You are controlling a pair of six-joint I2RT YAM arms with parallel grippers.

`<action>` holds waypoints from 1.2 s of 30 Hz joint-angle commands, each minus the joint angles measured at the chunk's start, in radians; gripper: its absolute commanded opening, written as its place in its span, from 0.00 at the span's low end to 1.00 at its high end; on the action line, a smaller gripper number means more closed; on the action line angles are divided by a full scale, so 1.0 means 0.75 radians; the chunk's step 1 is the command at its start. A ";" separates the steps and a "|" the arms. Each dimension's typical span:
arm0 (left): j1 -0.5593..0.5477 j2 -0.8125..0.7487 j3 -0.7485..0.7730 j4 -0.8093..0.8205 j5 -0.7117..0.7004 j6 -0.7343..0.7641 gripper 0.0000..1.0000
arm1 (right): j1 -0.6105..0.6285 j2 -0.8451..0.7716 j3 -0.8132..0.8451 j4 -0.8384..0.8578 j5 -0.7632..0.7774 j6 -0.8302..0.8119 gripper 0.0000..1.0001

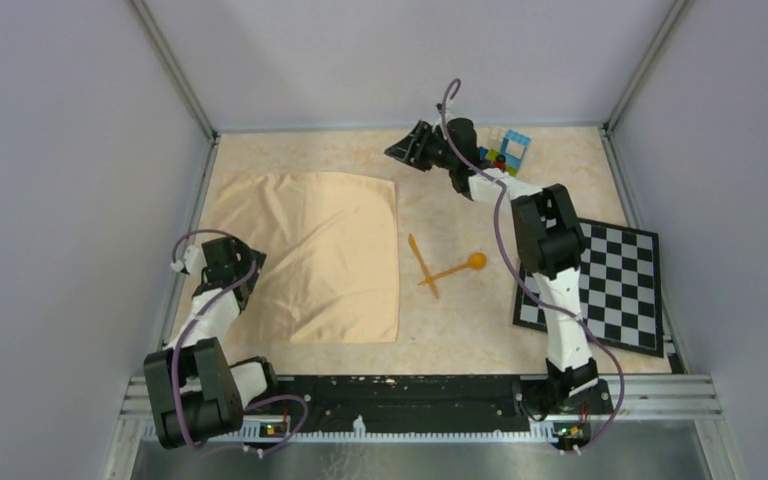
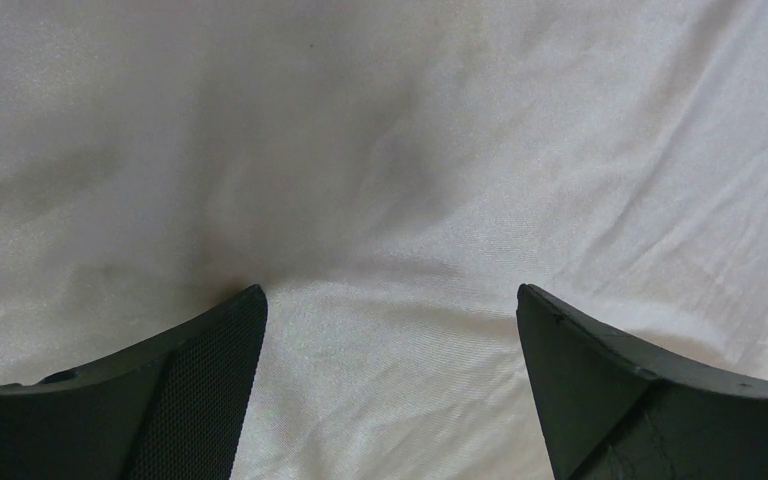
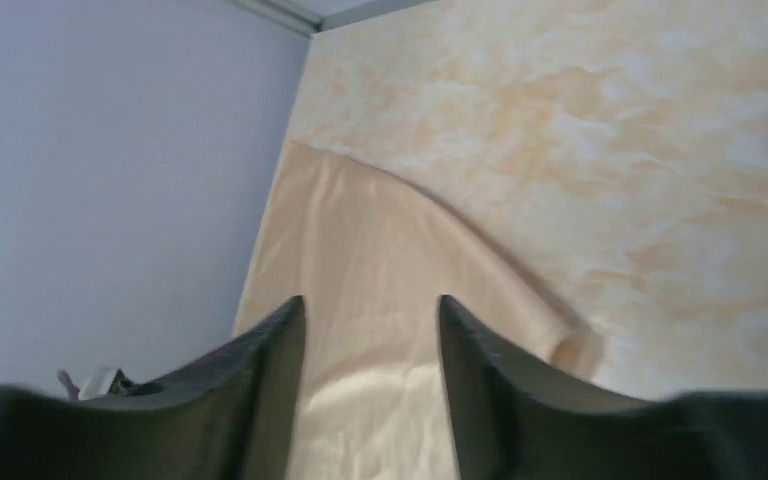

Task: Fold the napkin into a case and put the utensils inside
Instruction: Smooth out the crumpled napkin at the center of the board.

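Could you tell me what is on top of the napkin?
Nothing lies on the napkin; the open left end effector is over its left edge. Anything beneath the cloth is hidden.

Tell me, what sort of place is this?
Likely a robotics lab test cell: plain grey panel walls enclose a marbled beige tabletop, two jointed arms stand bolted at its edge, beside a black-and-white checkered board.

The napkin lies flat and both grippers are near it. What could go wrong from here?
1. The left gripper hangs open over the wrinkled napkin; it may pinch too little or bunch the cloth.
2. The spoon and knife lie crossed near the napkin's right edge; lifting one may shift the other.
3. The right gripper reaches past the toy bricks; its arm could knock them.
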State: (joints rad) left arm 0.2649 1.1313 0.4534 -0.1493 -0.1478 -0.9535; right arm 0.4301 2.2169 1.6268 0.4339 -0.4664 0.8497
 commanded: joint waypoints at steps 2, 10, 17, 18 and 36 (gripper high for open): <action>0.008 0.058 0.039 0.028 0.088 0.140 0.99 | -0.068 0.207 0.126 -0.330 -0.140 0.037 0.75; 0.007 0.118 0.081 -0.009 0.093 0.238 0.99 | -0.053 0.275 0.014 -0.191 -0.221 0.109 0.71; 0.009 0.106 0.087 -0.014 0.096 0.272 0.99 | 0.006 0.348 0.043 0.041 -0.247 0.247 0.66; 0.009 0.107 0.090 -0.018 0.099 0.284 0.99 | 0.007 0.368 0.076 0.093 -0.241 0.264 0.66; 0.022 0.139 0.079 0.020 0.136 0.343 0.99 | -0.013 0.623 0.796 0.554 -0.144 0.158 0.00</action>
State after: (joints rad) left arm 0.2733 1.2938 0.5568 -0.0921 -0.0250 -0.6830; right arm 0.4141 2.8208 2.2238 0.7372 -0.6098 1.1099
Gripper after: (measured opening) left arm 0.987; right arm 0.007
